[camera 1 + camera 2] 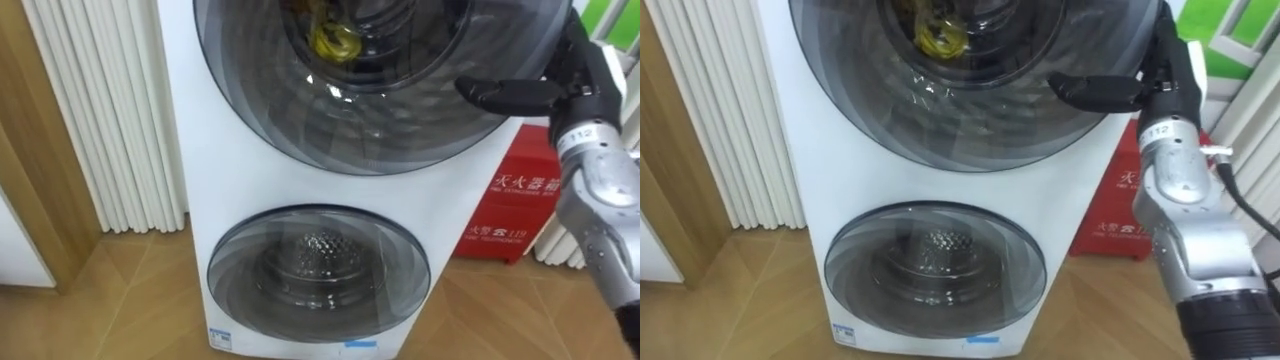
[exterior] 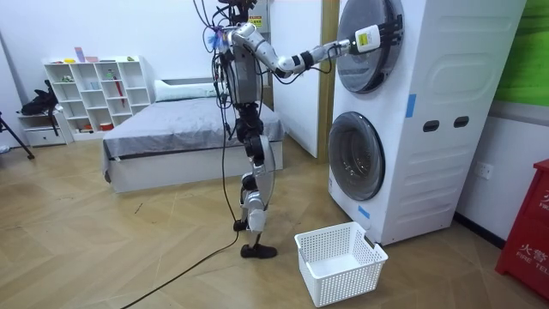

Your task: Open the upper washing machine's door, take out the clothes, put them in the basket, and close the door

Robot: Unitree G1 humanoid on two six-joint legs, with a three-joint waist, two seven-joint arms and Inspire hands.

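One right hand (image 1: 567,80) at upper door (image 1: 380,115)

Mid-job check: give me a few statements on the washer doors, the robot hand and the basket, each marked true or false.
1. The right robot hand is at the upper round glass door of the white stacked washing machine. True.
2. The white plastic slatted basket on the floor holds clothes. False: it is empty.
3. A yellow item shows behind the upper door's glass. True.
4. The lower round glass door is swung wide open. False: it is shut against the machine's front.
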